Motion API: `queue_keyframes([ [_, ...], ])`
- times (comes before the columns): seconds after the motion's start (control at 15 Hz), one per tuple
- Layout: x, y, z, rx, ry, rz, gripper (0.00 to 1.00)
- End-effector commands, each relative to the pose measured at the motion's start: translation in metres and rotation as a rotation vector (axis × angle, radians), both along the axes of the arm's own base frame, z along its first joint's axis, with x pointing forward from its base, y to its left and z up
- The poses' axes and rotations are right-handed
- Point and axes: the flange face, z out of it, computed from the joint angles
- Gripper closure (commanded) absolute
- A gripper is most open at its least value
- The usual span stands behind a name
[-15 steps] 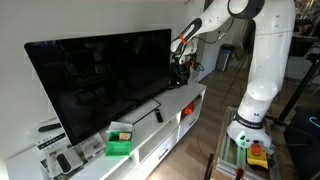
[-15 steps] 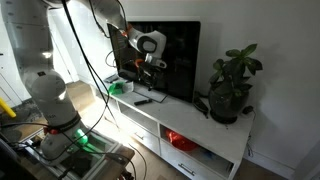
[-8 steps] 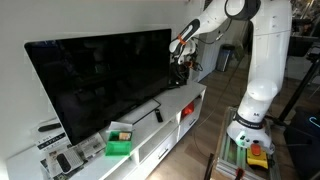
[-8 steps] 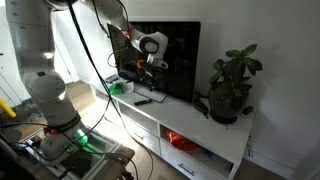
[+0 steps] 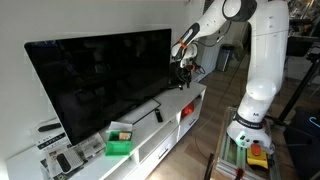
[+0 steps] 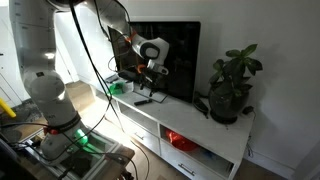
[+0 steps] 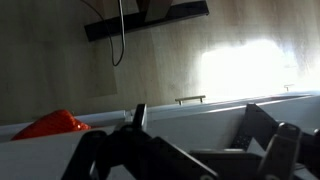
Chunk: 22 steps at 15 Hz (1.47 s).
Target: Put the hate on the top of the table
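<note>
The red hat (image 6: 180, 141) lies in an open compartment of the long white table (image 6: 195, 118), below its top. It also shows in an exterior view (image 5: 187, 110) and at the lower left of the wrist view (image 7: 50, 125). My gripper (image 5: 183, 72) hangs open and empty well above the table's top (image 5: 175, 98), next to the TV's edge. It shows there in the other exterior view too (image 6: 150, 80). In the wrist view the fingers (image 7: 195, 140) stand wide apart over the white top (image 7: 200, 115), with nothing between them.
A large black TV (image 5: 100, 80) fills the back of the table. A green box (image 5: 120, 145) and small devices sit at one end, a potted plant (image 6: 232, 85) at the other. A dark remote (image 6: 143, 100) lies near the gripper. Cables hang beside the arm.
My gripper has come down a little toward the table's top beside the TV. The hat has not moved.
</note>
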Motion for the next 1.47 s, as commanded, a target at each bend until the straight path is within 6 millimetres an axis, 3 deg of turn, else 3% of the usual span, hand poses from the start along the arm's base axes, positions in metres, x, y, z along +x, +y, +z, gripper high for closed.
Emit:
queue_keyframes([
  [0.0,-0.050,-0.031,-0.053,-0.030,0.052,-0.046,0.00],
  [0.27,-0.074,-0.074,-0.096,-0.183,-0.091,-0.162,0.00],
  [0.4,-0.083,-0.085,-0.118,-0.219,-0.123,-0.199,0.00],
  [0.47,-0.079,-0.080,-0.103,-0.202,-0.094,-0.165,0.00],
  [0.6,-0.084,-0.083,-0.112,-0.207,-0.087,-0.169,0.00],
  [0.93,-0.078,-0.081,-0.108,-0.207,-0.099,-0.162,0.00],
  [1.4,-0.102,-0.122,-0.191,-0.226,-0.025,-0.136,0.00],
])
